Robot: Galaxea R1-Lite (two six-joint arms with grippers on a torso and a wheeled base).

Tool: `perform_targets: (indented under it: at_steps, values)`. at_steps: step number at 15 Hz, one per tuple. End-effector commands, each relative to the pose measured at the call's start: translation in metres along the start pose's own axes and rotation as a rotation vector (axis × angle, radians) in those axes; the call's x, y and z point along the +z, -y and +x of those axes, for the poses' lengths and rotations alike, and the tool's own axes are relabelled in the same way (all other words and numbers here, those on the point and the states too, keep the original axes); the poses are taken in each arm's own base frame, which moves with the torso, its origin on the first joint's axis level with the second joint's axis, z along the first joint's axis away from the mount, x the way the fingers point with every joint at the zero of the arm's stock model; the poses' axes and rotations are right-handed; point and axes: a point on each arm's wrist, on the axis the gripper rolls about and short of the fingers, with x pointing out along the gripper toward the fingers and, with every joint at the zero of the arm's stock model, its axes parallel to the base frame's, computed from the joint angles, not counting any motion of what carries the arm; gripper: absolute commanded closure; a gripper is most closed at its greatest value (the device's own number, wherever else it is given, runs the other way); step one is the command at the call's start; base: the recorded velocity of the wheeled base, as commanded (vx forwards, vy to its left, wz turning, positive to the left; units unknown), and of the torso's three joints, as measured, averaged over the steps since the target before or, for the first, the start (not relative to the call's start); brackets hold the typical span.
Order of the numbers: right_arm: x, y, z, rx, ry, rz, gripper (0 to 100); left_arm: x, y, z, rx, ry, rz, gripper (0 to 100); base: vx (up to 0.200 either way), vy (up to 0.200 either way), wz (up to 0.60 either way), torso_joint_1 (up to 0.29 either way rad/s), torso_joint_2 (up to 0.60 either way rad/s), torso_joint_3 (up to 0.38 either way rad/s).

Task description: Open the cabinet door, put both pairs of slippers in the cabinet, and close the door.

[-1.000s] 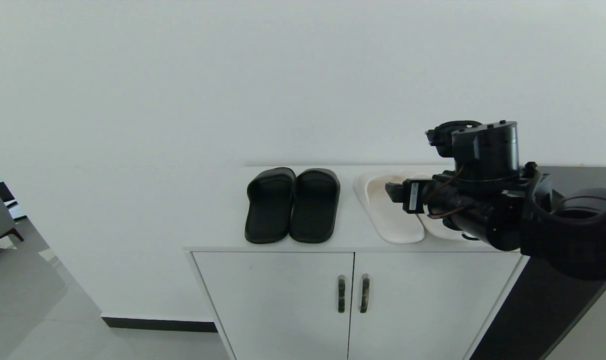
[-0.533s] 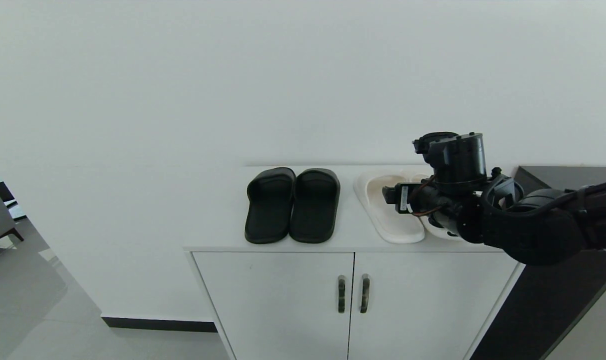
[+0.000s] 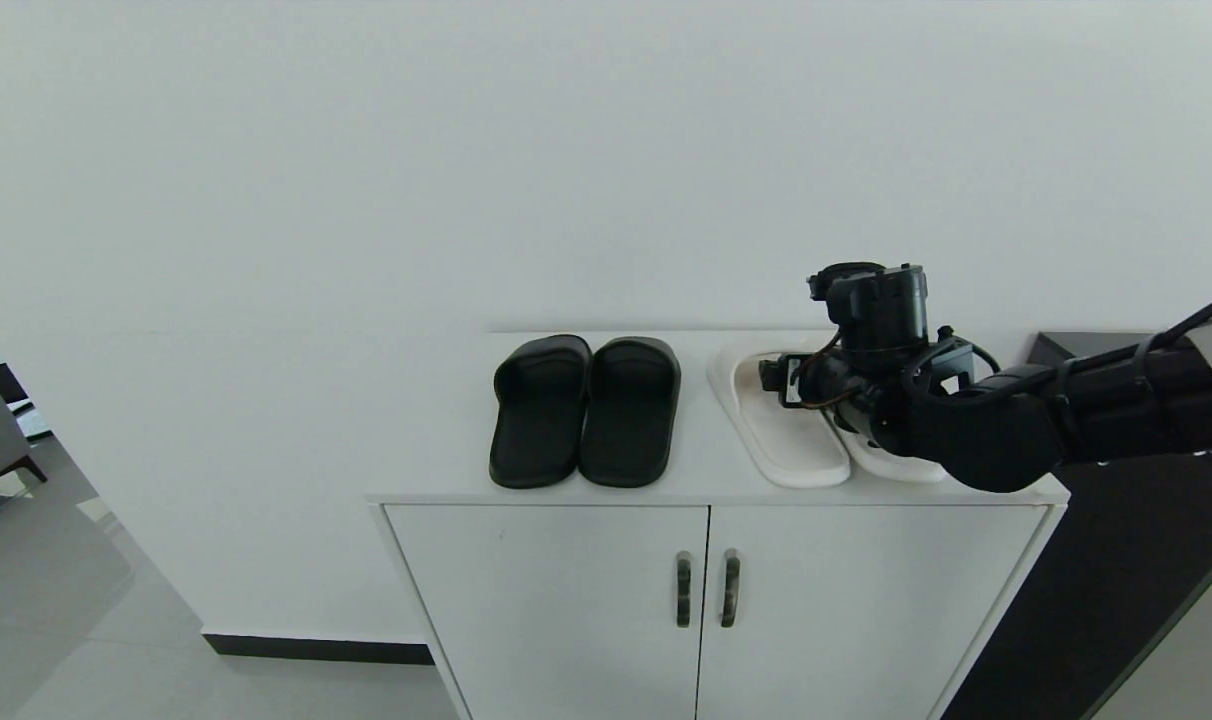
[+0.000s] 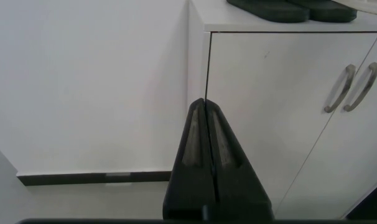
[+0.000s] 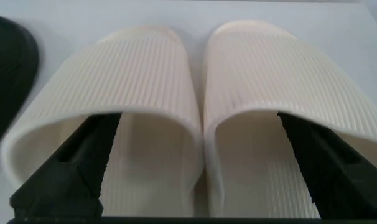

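Over the last second the right arm has shifted a little, already out over the cabinet's top, and the right gripper has come down onto the pair of cream ribbed rubber slippers lying at the right end of that top. In the right wrist view its black fingers stand wide apart, one reaching into the strap opening of each slipper, so that the two touching inner walls lie between them; nothing is clamped yet. We take this to be the approach to a pinch that would lift both cream slippers at once. The pair of black rubber slippers has not moved and sits side by side just to the left of the cream pair. The white two-door cabinet has both doors shut, its two metal bar handles untouched, so the slippers look likely to be picked up before there is an opening to put them in. The left gripper, fingers pressed together and holding nothing, hangs low by the cabinet's left front corner, and we judge it well placed to go for a handle.
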Motion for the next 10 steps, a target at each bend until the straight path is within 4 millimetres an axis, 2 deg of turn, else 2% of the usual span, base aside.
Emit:
perform_targets:
  at_steps: [1, 2, 7, 8, 10]
  values:
    - [-0.001, 0.001, 0.008, -0.010, 0.001, 0.003, 0, 0.000, 0.000, 0.000, 0.000, 0.000, 0.000, 100, 0.000, 0.000, 0.00, 0.000, 0.00, 0.000]
    - [0.000, 0.001, 0.011, -0.013, 0.003, 0.005, 100, 0.000, 0.000, 0.000, 0.000, 0.000, 0.000, 100, 0.000, 0.000, 0.00, 0.000, 0.00, 0.000]
    - [0.001, 0.001, 0.011, -0.012, 0.007, 0.007, 100, 0.000, 0.000, 0.000, 0.002, 0.000, -0.002, 100, 0.000, 0.000, 0.00, 0.000, 0.00, 0.000]
    - [0.004, 0.001, 0.008, -0.009, 0.014, 0.012, 100, 0.000, 0.000, 0.000, 0.002, 0.002, -0.002, 100, 0.000, 0.000, 0.00, 0.000, 0.00, 0.000]
    - [0.020, 0.002, -0.011, 0.021, 0.050, 0.031, 100, 0.000, 0.000, 0.000, 0.000, 0.000, -0.002, 100, 0.000, 0.000, 0.00, 0.000, 0.00, 0.000]
